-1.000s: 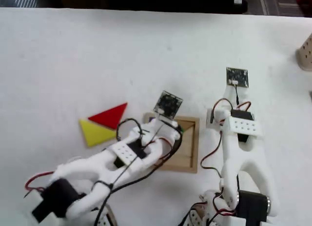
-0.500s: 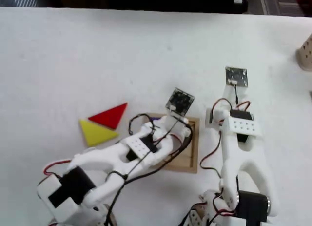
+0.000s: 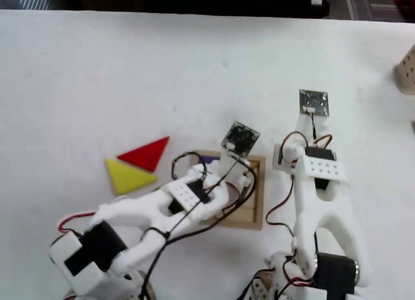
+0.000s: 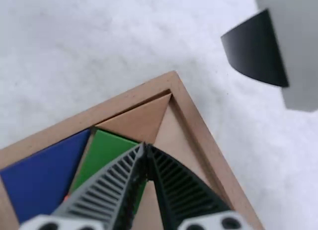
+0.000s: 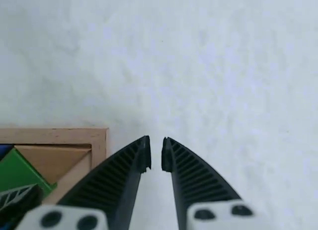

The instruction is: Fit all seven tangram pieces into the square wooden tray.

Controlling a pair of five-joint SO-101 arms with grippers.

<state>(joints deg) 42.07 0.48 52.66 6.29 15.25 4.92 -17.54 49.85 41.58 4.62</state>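
- Hovering tip-down over the green piece (image 4: 107, 150), the left gripper (image 4: 145, 153) has its jaws closed together with nothing visible between them. Whether the tips touch the piece I cannot tell.
- Around those tips lies the square wooden tray (image 4: 196, 125), under the left arm near the middle of the table (image 3: 97, 73). A blue piece (image 4: 39, 175) sits just beside the green one. A wood-coloured triangle fills the tray corner ahead of the tips; I cannot tell if it is a piece or bare floor.
- The right gripper (image 5: 155, 153) hangs over the table just beside a corner of the tray, its jaws parted by a narrow slit and gripping nothing.
- Farther out, well apart from the tray, a red triangle (image 3: 146, 153) and a yellow triangle (image 3: 126, 175) lie just beside each other.
- Handling, as a judgement: the pieces look flat, thin, stiff and light, with smooth faces that may skid rather than lift. Pinching low across two opposite edges seems the safest hold, and a seated piece could likely be nudged with closed tips.
- Count: two triangles outside the tray. Inside it are one green piece and one blue piece. That makes four, and any others are hidden under the arm.
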